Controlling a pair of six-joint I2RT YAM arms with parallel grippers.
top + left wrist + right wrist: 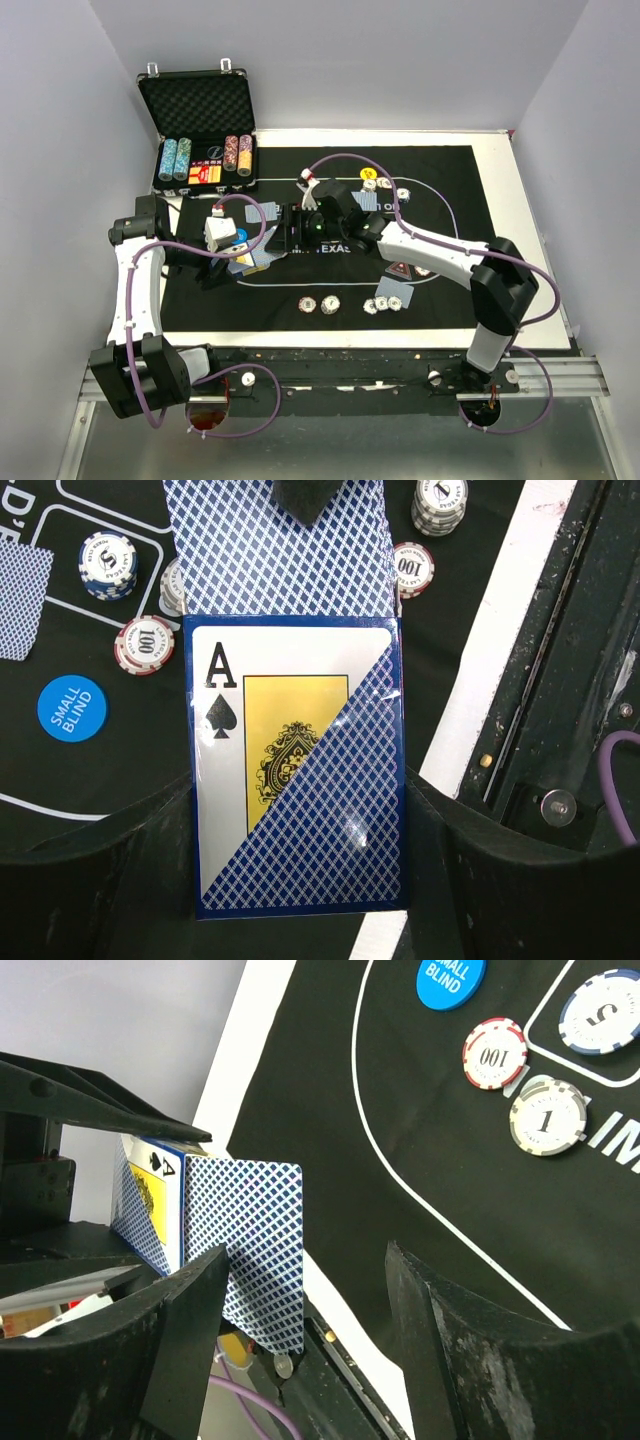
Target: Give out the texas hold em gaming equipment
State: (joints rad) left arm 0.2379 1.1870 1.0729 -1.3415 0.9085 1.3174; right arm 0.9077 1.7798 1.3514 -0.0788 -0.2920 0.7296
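A blue-backed card [262, 1250] juts from the card box [300, 780], which the left gripper [300, 820] clamps above the mat [60, 780]. Only the right wrist view shows the right gripper [305, 1290] spread apart, one finger [200, 1300] at the card. The left wrist view adds a blue button [71, 707] at nine o'clock of the box.

walls [350, 60]: plain pale, three sides | table [505, 190]: white top | near edge: metal rail [570, 375] | light: even

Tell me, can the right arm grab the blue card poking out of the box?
Probably yes. The right fingers stand open beside the blue-backed card, which sticks out of the card box gripped by the left fingers; nothing blocks it.
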